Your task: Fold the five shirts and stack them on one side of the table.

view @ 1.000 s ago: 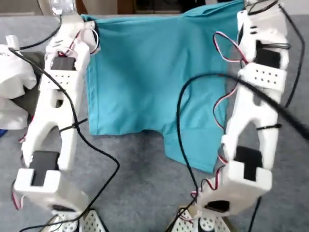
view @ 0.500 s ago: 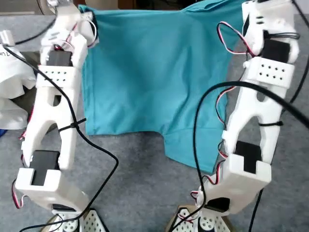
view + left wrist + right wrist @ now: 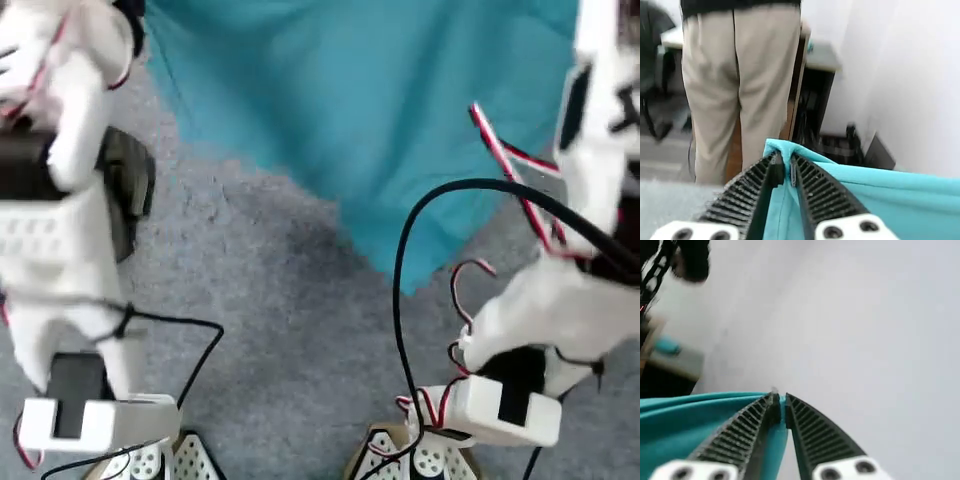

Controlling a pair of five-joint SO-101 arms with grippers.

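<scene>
A teal shirt [image 3: 370,120] hangs lifted above the grey table [image 3: 270,360], its lower edge and one sleeve drooping toward the cloth. My left gripper [image 3: 787,170] is shut on a corner of the teal shirt [image 3: 880,195], with fabric pinched between its black ridged fingers [image 3: 817,192]. My right gripper [image 3: 780,407] is shut on another edge of the teal shirt [image 3: 685,422]. Both white arms [image 3: 60,230] [image 3: 570,290] rise high at the sides in the high view, their tips out of the picture.
A dark object [image 3: 125,190] lies on the table behind the left-hand arm. Black cables [image 3: 410,250] loop near the arm bases [image 3: 420,455]. A person in beige trousers [image 3: 735,75] stands beyond the table, with a desk and a white wall behind.
Both arms have risen, carrying the teal shirt up off the table. Its lower hem now hangs free, and the white cloth pile at the left has dropped from view.
</scene>
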